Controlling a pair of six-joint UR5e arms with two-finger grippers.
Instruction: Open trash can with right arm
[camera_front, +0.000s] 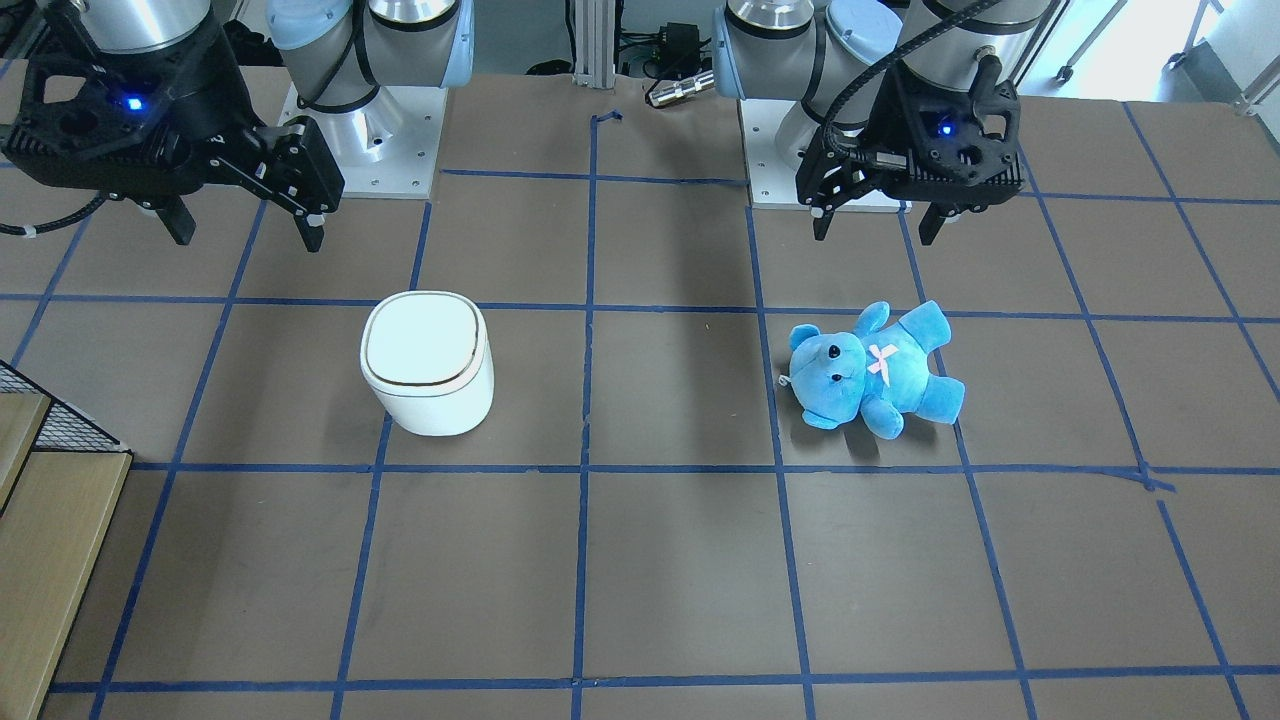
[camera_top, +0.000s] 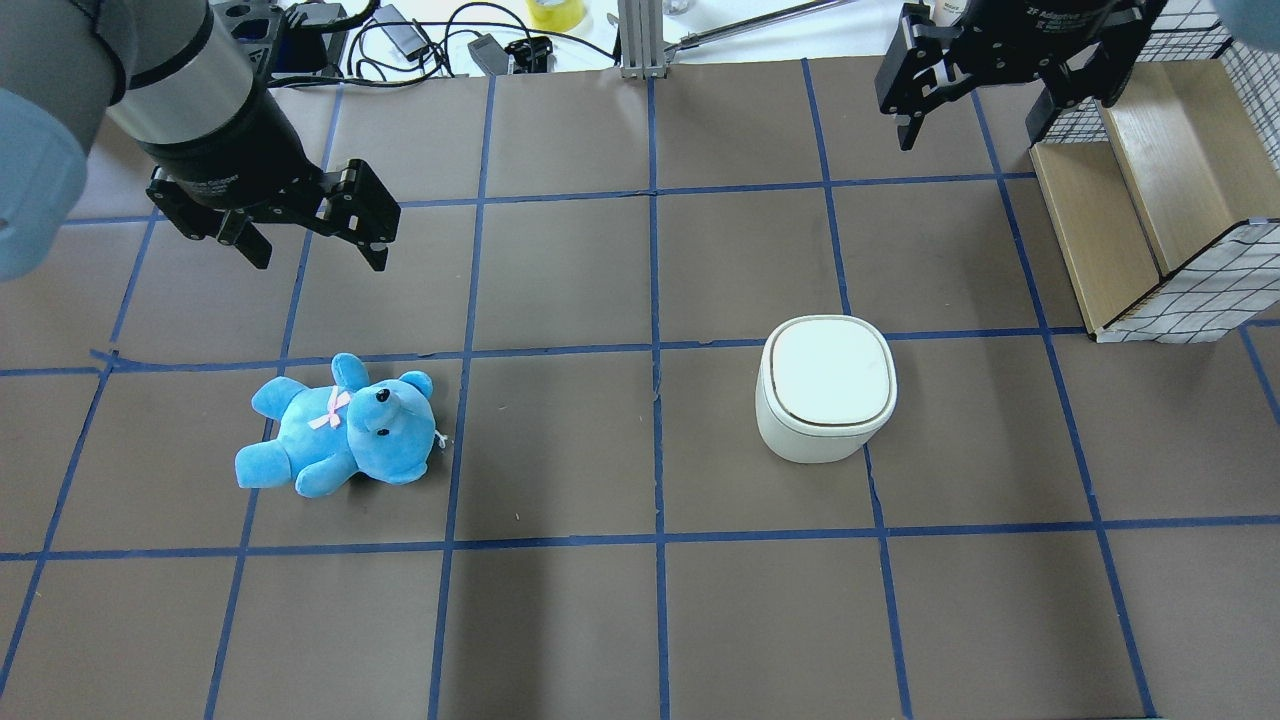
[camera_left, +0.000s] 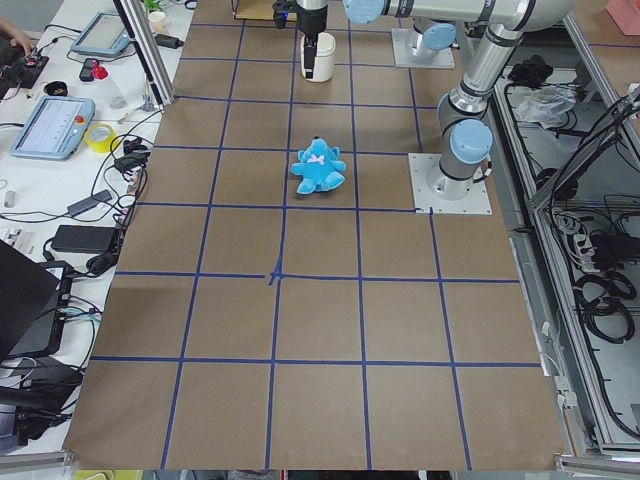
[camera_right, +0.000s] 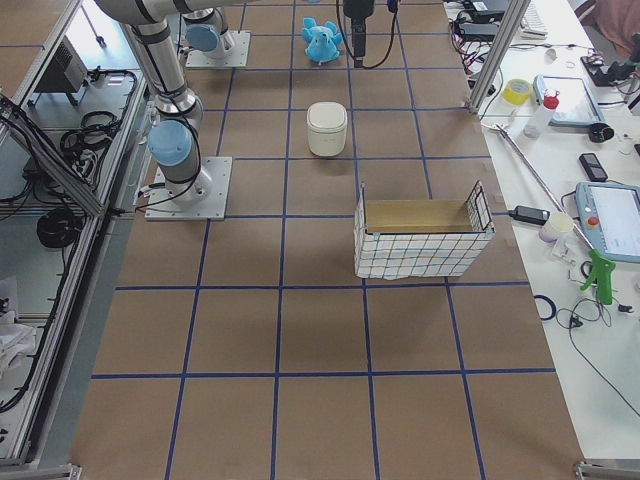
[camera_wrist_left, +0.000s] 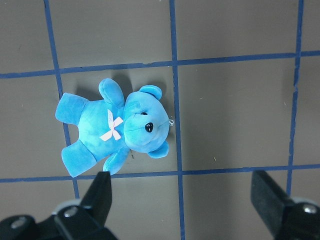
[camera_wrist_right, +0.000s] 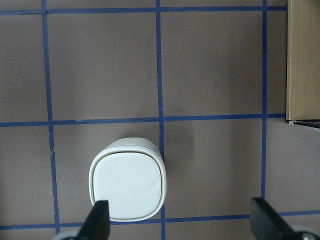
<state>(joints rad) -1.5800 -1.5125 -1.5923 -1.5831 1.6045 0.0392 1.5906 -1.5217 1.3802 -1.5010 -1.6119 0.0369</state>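
Two sets of fingers hang above the desk (camera_top: 560, 450), and neither holds anything. The right fingers (camera_wrist_right: 265, 216) are spread wide and empty. The left fingers (camera_wrist_left: 100, 192) are spread wide too, over a blue teddy bear (camera_top: 340, 425) that lies on its back on the robot's left half. The trash can (camera_top: 826, 388) stands upright on the right half of the desk, across a line of blue tape, well apart from the bear and near a wire-sided box (camera_top: 1190, 295). The right arm (camera_front: 140, 25) is high, and its fingers are not yet above the can: in the wrist view the can sits low and toward one finger, not centred. The lid (camera_top: 828, 368) lies flat and closed inside its thin dark seam.

I judge the can to be light, hollow plastic with smooth walls, so it may slide or tip if it is pushed from the side. The lid seems to swing, so gripping is probably not needed. A better way is to press straight down with one fingertip near an edge of the lid, away from the middle, and gently, so that the body does not shift
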